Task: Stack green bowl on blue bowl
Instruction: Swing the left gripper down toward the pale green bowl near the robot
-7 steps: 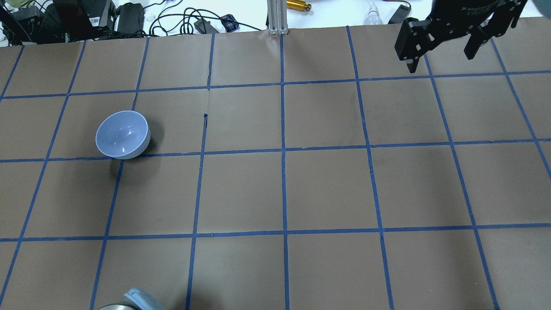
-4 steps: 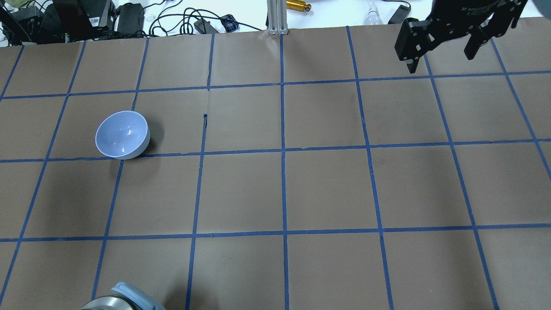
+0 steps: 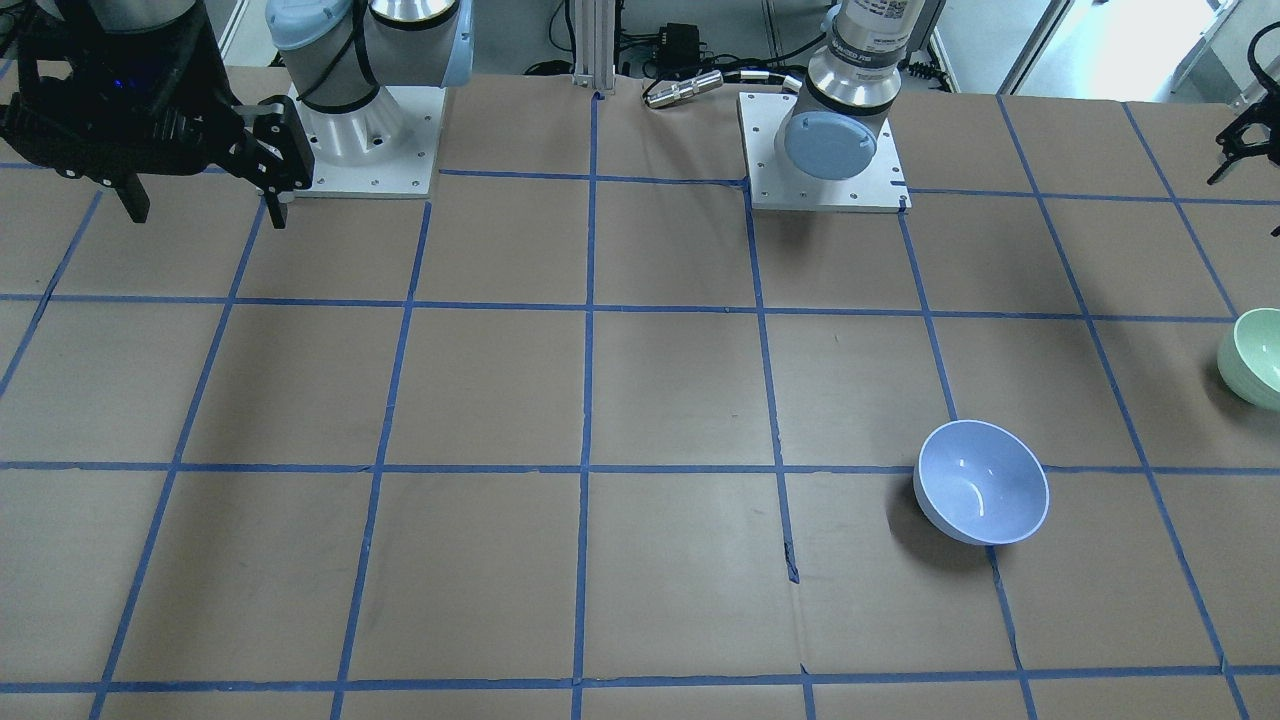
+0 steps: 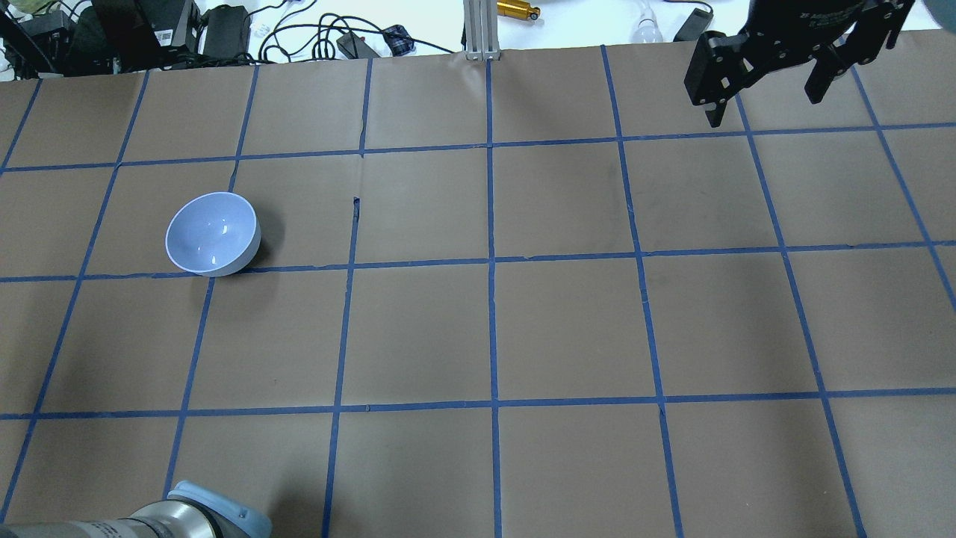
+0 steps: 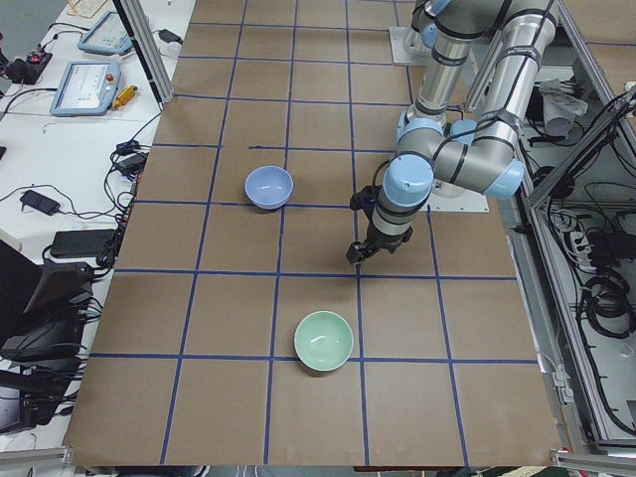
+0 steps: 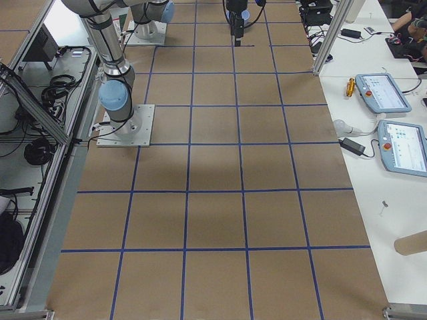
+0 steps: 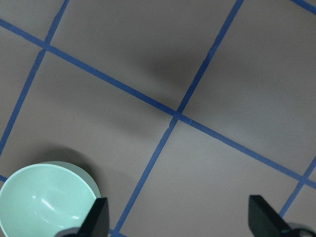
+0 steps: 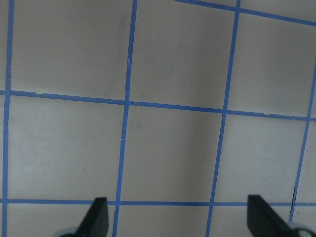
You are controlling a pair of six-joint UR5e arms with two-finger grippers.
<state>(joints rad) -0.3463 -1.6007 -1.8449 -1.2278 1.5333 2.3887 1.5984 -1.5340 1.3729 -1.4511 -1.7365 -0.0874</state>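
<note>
While my left end effector [image 7: 180, 219] hangs above the desk [image 7: 212, 163], its wrist camera shows both fingers spread wide and gripping nothing; the green bowl [image 7: 44, 202] stands upright below, just outside one finger. From the desk's left end, the green bowl [image 5: 323, 340] lies to one side of that end effector and the blue bowl [image 5: 268, 185] to the other, neither touching it. Overhead, my right end effector [image 4: 765, 104] hovers well apart from the blue bowl, fingers wide and holding nothing. Its wrist camera shows taped desk beneath. Facing me, both bowls stand separate.
</note>
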